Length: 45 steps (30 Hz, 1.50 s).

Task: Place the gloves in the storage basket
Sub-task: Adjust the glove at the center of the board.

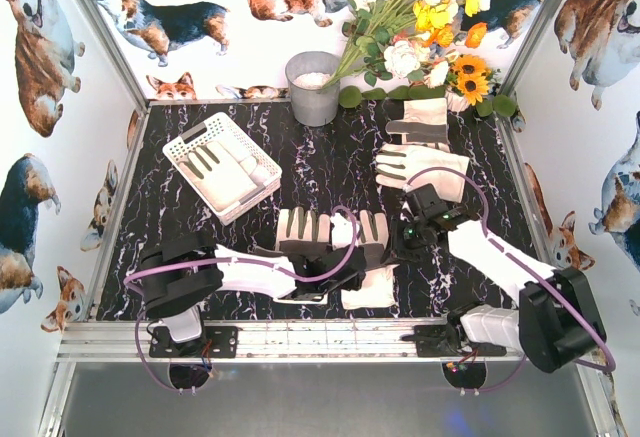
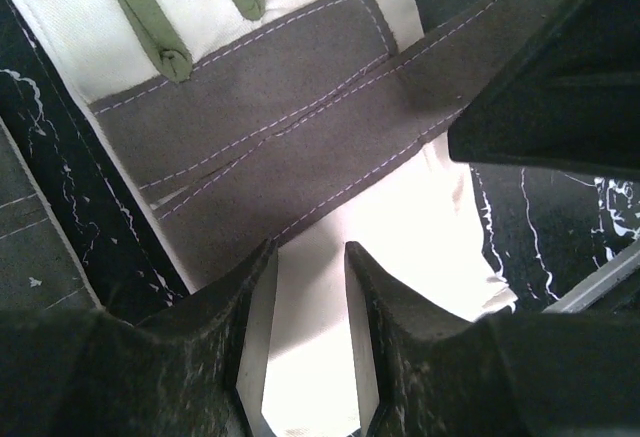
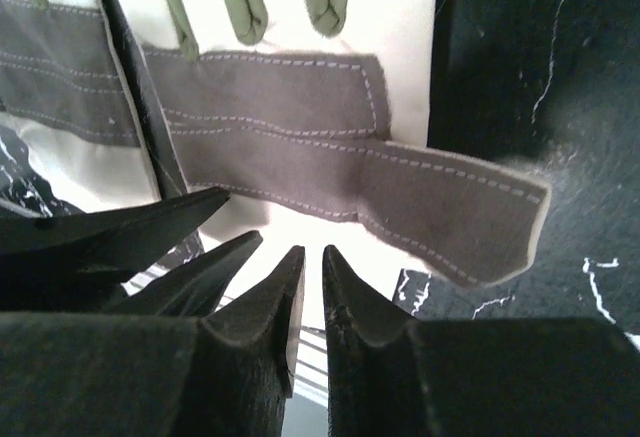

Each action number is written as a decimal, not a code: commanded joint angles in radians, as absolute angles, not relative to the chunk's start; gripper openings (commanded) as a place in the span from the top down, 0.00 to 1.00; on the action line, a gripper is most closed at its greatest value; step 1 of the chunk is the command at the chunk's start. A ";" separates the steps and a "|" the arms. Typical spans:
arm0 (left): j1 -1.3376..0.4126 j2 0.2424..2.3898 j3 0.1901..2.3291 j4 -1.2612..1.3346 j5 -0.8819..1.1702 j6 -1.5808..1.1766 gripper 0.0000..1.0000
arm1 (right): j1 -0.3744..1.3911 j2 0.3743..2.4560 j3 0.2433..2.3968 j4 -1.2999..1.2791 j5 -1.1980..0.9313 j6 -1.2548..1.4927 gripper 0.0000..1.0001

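The left tool point(image 2: 308, 253) is down low over the table point(image 1: 330, 157). Its jaws are narrow, and the white cuff of the near glove point(image 2: 270, 147) fills the gap between them, but the cloth is not pinched. The right tool point(image 3: 313, 253) sits close at its three o'clock, at the same cuff. Its jaws are drawn almost together with only a slit showing, and I cannot tell whether any cloth is caught in them. That glove lies flat with its grey palm patch up, fingers pointing to twelve o'clock and thumb stretched toward three o'clock. Just at its nine o'clock, across a thin strip of table, a second glove point(image 1: 300, 225) lies the same way round. At one o'clock, well apart from the tools, two far gloves point(image 1: 410, 162) lie one behind the other. The storage basket point(image 1: 192, 132) stands at ten o'clock, set at a slant, with stowed gloves point(image 1: 228, 172) lying in it. At twelve o'clock, by the far edge, stands a grey bucket point(image 1: 313, 92), with flowers point(image 1: 420, 17) at its three o'clock.
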<state>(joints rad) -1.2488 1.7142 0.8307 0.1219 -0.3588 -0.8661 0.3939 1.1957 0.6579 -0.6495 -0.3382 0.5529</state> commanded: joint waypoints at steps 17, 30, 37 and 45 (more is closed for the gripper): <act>-1.257 1.717 0.777 -0.022 -0.407 -0.976 0.74 | 0.397 1.305 0.657 -0.596 -0.086 0.502 0.85; -1.284 1.685 0.789 -0.063 -0.423 -0.991 0.72 | 0.379 1.297 0.637 -0.592 -0.086 0.528 0.85; -1.282 1.516 0.852 -0.136 -0.483 -0.946 0.41 | 0.379 1.179 0.677 -0.645 -0.150 0.541 0.78; -1.198 1.338 0.819 -0.400 -0.540 -0.936 0.24 | 0.379 1.055 0.744 -0.720 -0.173 0.534 0.62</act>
